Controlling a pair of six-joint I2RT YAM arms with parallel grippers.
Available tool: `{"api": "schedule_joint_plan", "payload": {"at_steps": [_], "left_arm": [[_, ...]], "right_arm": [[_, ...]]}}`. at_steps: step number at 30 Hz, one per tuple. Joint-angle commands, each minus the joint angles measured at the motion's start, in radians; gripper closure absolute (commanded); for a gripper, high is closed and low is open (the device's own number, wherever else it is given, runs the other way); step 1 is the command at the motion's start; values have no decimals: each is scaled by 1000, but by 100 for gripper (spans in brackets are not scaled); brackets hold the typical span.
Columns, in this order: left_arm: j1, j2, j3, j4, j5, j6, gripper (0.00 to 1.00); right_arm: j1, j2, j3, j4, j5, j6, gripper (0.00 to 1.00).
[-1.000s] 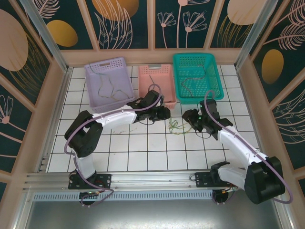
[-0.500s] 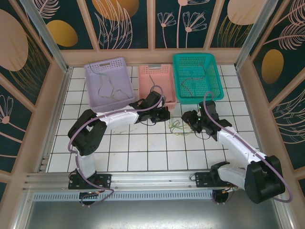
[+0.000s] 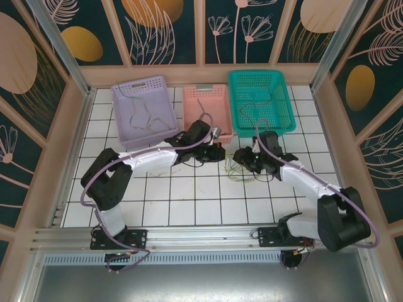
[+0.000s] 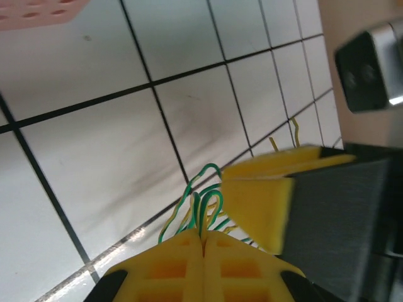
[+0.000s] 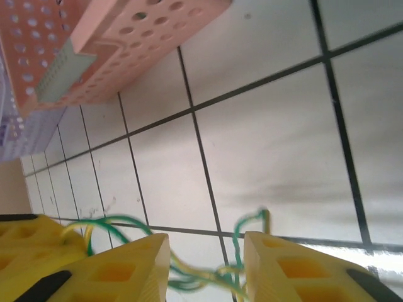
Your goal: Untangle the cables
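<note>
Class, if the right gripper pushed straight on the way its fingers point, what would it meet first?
The right gripper would likely first meet the green and yellow cables between its open fingers, then the tiled table.

Arm body finish
White link shells (image 3: pixel 151 155), black joint housings (image 3: pixel 110 182), lilac hoses (image 3: pixel 84 189) routed along each arm; yellow moulded fingers (image 4: pixel 182 270) with recessed pockets.

**Cable Occlusions and Cut-Offs**

Left wrist view: the cables (image 4: pixel 200 204) vanish into the closed seam of the left gripper (image 4: pixel 203 242). Right wrist view: strands run off the bottom edge between the fingers of the right gripper (image 5: pixel 206 244). Top view: strands too small to separate.
</note>
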Motion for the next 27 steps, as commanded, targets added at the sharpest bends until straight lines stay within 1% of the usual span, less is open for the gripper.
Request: {"api": "schedule_joint_plan", "payload": {"at_steps": [1, 4, 8, 15, 19, 23, 27], "left_arm": [[0, -25, 0, 0, 69, 67, 100], [0, -12, 20, -27, 76, 86, 100], [9, 2, 36, -48, 83, 102, 100], [16, 5, 46, -56, 118, 114, 100], [16, 6, 48, -55, 123, 114, 100], [16, 5, 51, -55, 126, 110, 100], [17, 4, 52, -51, 128, 107, 100]], "right_arm": [[5, 32, 68, -7, -74, -188, 67], [5, 23, 78, -14, -99, -230, 67], [3, -5, 70, -29, -107, -250, 65], [4, 16, 39, -6, -171, -273, 65], [3, 39, 36, -4, -166, -278, 69], [4, 44, 24, 15, -150, -264, 79], [3, 50, 23, 45, -156, -240, 80]]}}
